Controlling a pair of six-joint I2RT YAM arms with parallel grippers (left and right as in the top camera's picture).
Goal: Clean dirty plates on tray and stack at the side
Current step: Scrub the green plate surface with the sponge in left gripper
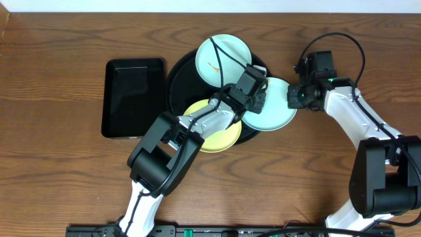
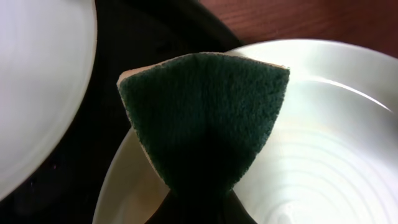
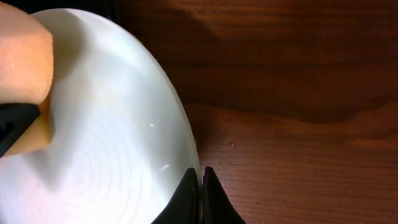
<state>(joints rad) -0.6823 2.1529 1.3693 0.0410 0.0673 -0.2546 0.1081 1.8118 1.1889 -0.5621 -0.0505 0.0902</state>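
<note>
A round black tray (image 1: 181, 85) holds a mint plate (image 1: 222, 59) with an orange smear at the back and a yellow plate (image 1: 214, 131) at the front. A second mint plate (image 1: 279, 113) overhangs the tray's right side. My left gripper (image 1: 258, 99) is shut on a sponge (image 2: 205, 118), green side toward the wrist camera, over this plate (image 2: 329, 137). My right gripper (image 1: 294, 97) is shut on the plate's right rim (image 3: 186, 149), its jaws (image 3: 201, 183) pinched together there. The sponge's orange side (image 3: 22, 68) rests on the plate's far side.
A smaller rectangular black tray (image 1: 133, 97) lies left of the round one. Bare wooden table (image 1: 59, 164) surrounds everything. The left arm (image 1: 191, 125) stretches across the yellow plate. The right arm (image 1: 358, 118) comes in from the right.
</note>
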